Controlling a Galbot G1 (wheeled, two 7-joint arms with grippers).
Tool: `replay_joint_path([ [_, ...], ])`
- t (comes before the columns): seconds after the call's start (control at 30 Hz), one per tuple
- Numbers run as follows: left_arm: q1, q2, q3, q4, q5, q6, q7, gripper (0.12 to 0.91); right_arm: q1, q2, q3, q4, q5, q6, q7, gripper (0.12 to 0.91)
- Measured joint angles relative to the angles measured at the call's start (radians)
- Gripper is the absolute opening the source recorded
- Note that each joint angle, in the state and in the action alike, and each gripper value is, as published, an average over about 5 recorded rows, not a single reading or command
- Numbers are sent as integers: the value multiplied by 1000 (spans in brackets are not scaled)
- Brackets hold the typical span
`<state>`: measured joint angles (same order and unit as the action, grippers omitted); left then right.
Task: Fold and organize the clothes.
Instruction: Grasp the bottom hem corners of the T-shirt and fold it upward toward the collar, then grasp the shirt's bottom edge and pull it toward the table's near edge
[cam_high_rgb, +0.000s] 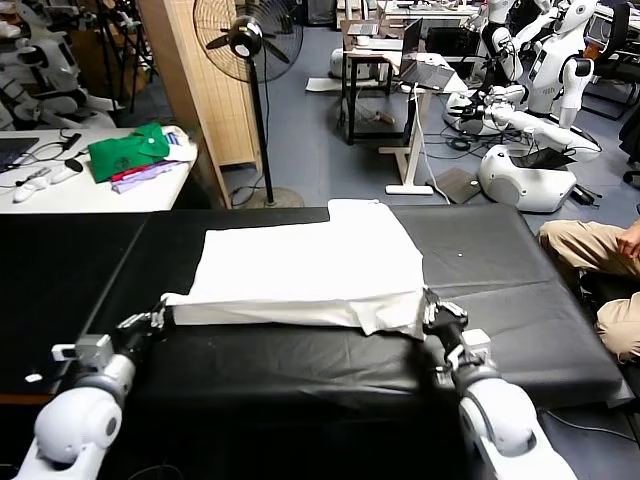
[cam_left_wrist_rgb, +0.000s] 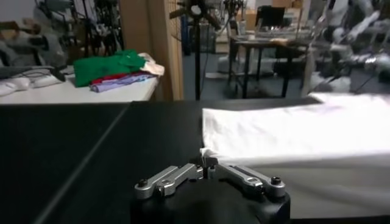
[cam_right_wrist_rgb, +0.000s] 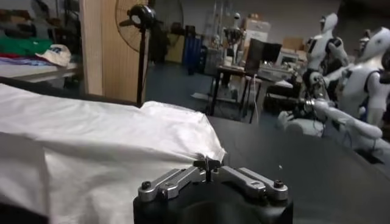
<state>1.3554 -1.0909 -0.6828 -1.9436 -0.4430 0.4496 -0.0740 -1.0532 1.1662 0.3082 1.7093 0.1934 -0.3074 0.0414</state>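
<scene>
No lettering readable on the white T-shirt (cam_high_rgb: 310, 275), it's lying print-hidden in the middle of the black table (cam_high_rgb: 520, 320). The left gripper (cam_high_rgb: 158, 318) is pinched on its near left corner, the right gripper (cam_high_rgb: 432, 312) is clamped on the near right corner. Busy lab room: standing fan (cam_high_rgb: 248, 40), white robots (cam_high_rgb: 545, 80). The left wrist view shows the green garment (cam_left_wrist_rgb: 109, 64) on a side table most clearly.

Even indoor light — no hard shadows
White T-shirt (cam_high_rgb: 310, 265) glares, nearly blown out; wrist views' backgrounds soft.
</scene>
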Motion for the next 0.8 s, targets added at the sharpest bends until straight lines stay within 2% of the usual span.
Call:
replay_joint_path([
  [0.17,-82,11,53,86,43,-3,-6,127,40,-12,-21,-33,25,8,-36,140],
  [0.27,-119,15,76,123,49,-3,-7,152,28,-24,-15,-15,34,8,-45,253],
  [0.37,-142,16,88,144,48,-4,-6,269,-3,-40,-5,24,39,4,-43,420],
  [0.57,-145,15,93,140,48,0,-4,603,-114,-69,32,134,70,-10,-35,730],
  [0.63,-137,15,91,130,48,1,-3,707,-152,-69,43,167,80,-19,-33,779],
  [0.7,-123,14,86,118,46,2,0,769,-184,-67,47,191,83,-30,-30,792],
  [0.8,-95,13,73,97,25,9,3,794,-214,-60,47,206,88,-47,-22,797],
])
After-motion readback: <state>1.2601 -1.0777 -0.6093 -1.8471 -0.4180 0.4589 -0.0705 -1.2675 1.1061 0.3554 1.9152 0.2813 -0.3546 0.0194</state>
